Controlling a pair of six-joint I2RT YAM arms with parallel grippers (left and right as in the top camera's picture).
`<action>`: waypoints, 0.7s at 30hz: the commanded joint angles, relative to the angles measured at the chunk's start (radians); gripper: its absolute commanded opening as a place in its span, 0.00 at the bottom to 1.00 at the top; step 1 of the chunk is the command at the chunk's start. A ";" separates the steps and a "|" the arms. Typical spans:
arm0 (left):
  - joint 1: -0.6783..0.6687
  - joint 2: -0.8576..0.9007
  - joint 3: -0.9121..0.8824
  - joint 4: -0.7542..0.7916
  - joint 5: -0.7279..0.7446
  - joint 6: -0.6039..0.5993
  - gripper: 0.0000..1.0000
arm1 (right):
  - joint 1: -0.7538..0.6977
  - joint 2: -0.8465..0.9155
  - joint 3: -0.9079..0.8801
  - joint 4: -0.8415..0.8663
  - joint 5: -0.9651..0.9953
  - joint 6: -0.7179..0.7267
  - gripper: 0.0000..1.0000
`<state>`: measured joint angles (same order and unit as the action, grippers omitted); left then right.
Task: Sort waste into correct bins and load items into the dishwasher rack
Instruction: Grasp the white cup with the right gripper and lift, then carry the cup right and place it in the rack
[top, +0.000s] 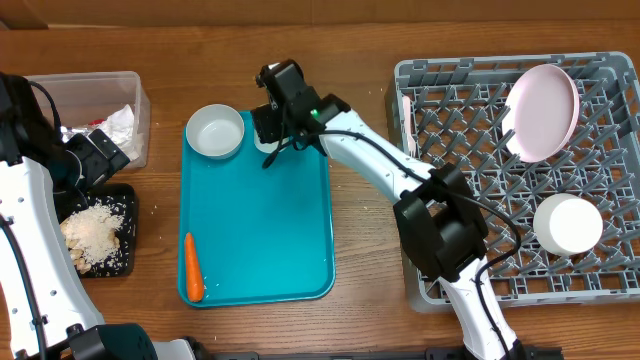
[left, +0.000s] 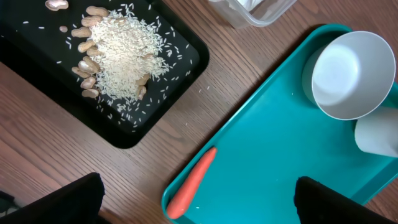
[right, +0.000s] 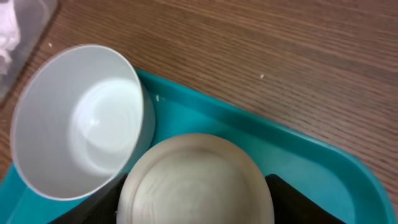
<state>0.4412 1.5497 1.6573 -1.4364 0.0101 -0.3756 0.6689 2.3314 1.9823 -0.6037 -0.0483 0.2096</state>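
R fingers (right: 305, 202) straddle white cup (right: 196, 180) beside bowl (right: 81, 124) on teal tray (right: 323, 168).

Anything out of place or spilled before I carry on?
The small orange carrot is the odd one: it is waste lying on the teal tray, against its rim, not in a bin. The white crumbs are strewn loosely across the black tray, mostly inside it. Nothing looks tipped or broken.

A wooden table (top: 360, 40) of warm mid-brown is seen filling the background of every view, its fine, nearly straight grain being shown most clearly in the wrist views, and it is lit evenly, with only soft, short shadows cast upon it.
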 joint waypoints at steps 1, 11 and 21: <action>0.003 0.000 -0.001 0.001 -0.011 -0.017 1.00 | -0.008 -0.009 0.114 -0.067 -0.004 0.000 0.19; 0.003 0.000 -0.001 0.001 -0.011 -0.017 1.00 | -0.114 -0.178 0.337 -0.399 0.089 0.063 0.16; 0.003 0.000 -0.001 0.001 -0.011 -0.017 1.00 | -0.413 -0.397 0.345 -0.588 0.206 0.083 0.21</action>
<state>0.4412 1.5497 1.6573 -1.4364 0.0101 -0.3756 0.3416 2.0052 2.2990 -1.1713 0.1108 0.2832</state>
